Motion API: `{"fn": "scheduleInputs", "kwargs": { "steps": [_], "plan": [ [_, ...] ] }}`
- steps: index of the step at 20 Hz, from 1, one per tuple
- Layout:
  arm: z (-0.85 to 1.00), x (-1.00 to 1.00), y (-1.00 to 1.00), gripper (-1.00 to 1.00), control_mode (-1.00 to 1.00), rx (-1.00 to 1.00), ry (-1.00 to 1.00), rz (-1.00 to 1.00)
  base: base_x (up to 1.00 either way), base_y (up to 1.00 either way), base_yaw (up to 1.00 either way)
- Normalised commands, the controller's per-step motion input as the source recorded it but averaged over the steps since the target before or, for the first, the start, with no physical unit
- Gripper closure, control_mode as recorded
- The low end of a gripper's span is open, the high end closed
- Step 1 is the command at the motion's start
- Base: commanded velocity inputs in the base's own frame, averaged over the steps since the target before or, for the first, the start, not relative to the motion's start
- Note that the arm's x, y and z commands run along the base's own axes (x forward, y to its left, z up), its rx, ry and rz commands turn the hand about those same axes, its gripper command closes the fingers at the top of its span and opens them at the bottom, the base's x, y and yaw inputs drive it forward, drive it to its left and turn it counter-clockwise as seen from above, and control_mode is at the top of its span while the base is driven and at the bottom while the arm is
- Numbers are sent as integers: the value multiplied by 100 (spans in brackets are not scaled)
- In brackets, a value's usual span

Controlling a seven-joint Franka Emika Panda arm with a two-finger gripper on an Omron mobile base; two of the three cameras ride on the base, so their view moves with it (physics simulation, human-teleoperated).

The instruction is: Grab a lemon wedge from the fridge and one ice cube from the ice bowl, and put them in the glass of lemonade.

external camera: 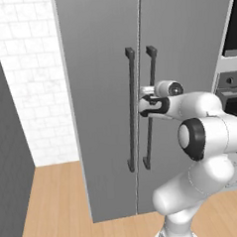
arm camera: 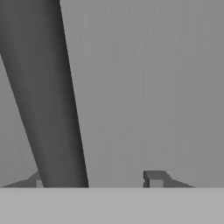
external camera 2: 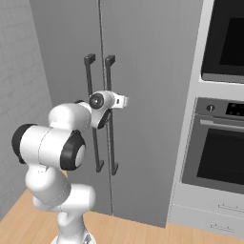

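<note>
claw (arm camera: 96, 181) straddles a dark bar handle (arm camera: 48, 100) of the shut fridge (external camera: 100, 32), jaws part-open, not yet clamped; door-opening step; next, clamp and pull.

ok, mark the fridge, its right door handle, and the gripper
fridge (external camera: 99, 92), left base view, left door panel
right door handle (external camera 2: 111, 143), right base view, lower bar
gripper (arm camera: 94, 179), hand view, between the fingertips

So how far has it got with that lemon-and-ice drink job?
Barely started. Nothing looks done yet: both doors of the fridge are shut, with no lemon wedge, ice or glass in sight. In hand: the tool is at a dark bar handle, which stands between its fingers, one finger still clear of the bar. Left: pull the door open, fetch the wedge, then the ice cube, and drop both into the lemonade.
</note>
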Motion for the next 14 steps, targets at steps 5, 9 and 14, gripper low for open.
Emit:
{"fn": "scheduleInputs", "kwargs": {
  "steps": [5, 9, 14],
  "plan": [
    [0, -69, -61, 100, -100, 0, 17, -5, 0, 0, 0],
    [0, -100, -89, 100, -100, 2, 16, -9, 0, 0, 0],
    [0, -100, -100, 100, -100, 5, 9, -12, 0, 0, 0]
  ]
}}
